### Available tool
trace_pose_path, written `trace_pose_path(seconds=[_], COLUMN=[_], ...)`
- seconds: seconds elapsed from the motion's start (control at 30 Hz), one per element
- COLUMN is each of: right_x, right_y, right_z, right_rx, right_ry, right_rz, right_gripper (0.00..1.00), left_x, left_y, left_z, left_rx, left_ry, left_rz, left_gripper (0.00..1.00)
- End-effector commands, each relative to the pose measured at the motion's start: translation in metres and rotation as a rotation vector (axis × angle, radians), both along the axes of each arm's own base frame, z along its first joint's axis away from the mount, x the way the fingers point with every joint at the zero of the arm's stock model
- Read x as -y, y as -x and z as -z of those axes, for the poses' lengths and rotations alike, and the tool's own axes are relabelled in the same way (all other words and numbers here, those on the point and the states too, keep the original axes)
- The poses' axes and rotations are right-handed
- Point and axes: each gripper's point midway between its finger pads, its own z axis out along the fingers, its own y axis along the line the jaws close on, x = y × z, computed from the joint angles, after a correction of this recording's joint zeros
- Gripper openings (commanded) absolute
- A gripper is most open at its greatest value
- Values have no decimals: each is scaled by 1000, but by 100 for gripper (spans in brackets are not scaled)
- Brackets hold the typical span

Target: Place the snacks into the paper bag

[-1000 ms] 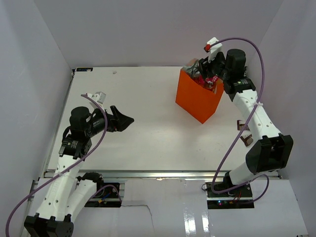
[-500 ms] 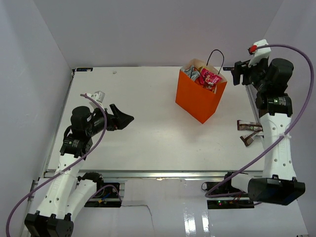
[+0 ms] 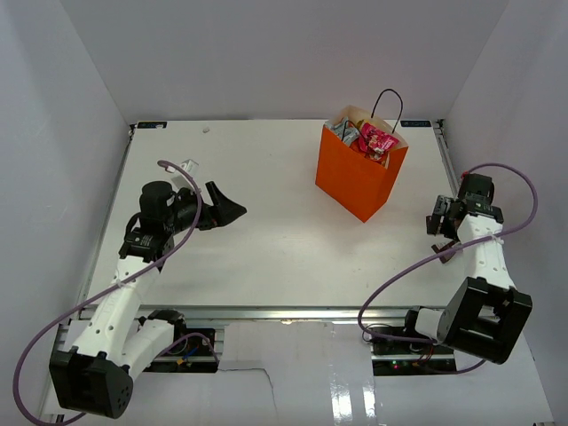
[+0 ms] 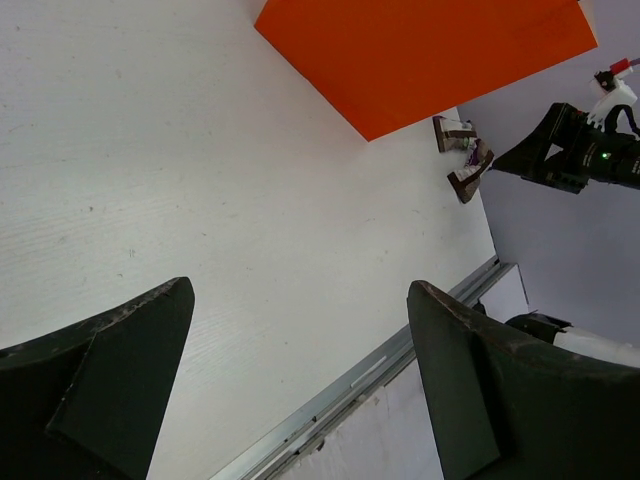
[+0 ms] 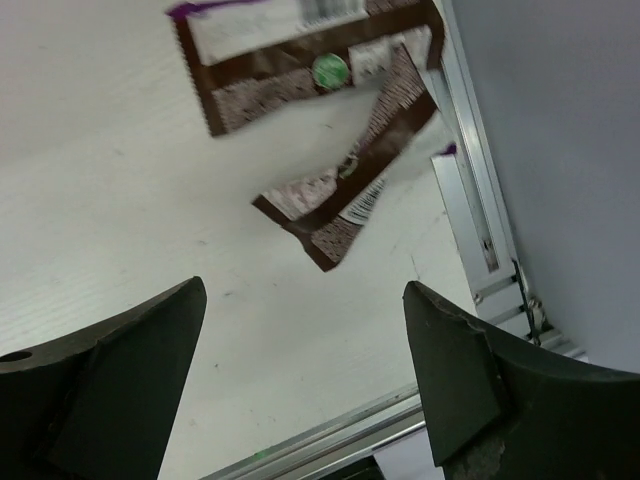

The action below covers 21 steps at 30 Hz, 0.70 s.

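Right tool (image 5: 302,292) spread wide, empty, low over counter (image 5: 120,200), near two brown snack wrappers (image 5: 345,205) touching by the right rail (image 5: 468,190). Paper bag (image 3: 355,182) upright, part-filled, well apart. Best, I judge: straddle the nearer wrapper's narrow width, taking one only. Left tool (image 4: 300,290) open, empty

Paper bag (image 3: 359,182) stands upright on the table (image 3: 266,240), far right part. Packets (image 3: 379,140) sit in its open top. Two wrappers lie flat on the table by the right edge, nearer the arm bases than the bag and apart from it: upper wrapper (image 5: 300,45), lower wrapper (image 5: 340,205), seeming to meet at one end, edge rail (image 5: 470,200) just beside. Right gripper (image 3: 439,224) hangs above them. Left gripper (image 3: 229,209) over the table's left half, well apart from the bag.
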Motion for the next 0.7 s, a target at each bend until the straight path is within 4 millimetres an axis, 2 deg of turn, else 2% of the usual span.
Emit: trace_pose_path(seconds=[0.0, 0.1, 0.23, 0.47, 0.6, 0.67], right_x=[21, 28, 35, 47, 46, 44], right_y=[15, 14, -2, -16, -23, -24], right_z=[4, 14, 24, 53, 64, 69], right_rx=[31, 66, 136, 118, 125, 122], right_ry=[5, -10, -25, -75, -98, -113], right_rz=[190, 250, 298, 381, 378, 371], right_gripper=[86, 85, 83, 77, 66, 58], left_x=[6, 8, 10, 9, 6, 5], left_y=[3, 4, 6, 14, 20, 21], left_z=[-1, 4, 8, 14, 19, 21], left_rx=[3, -23, -44, -69, -80, -84], left_ry=[22, 33, 55, 79, 80, 78], left_rz=[40, 47, 46, 28, 13, 10], left_gripper=[98, 98, 98, 98, 98, 98])
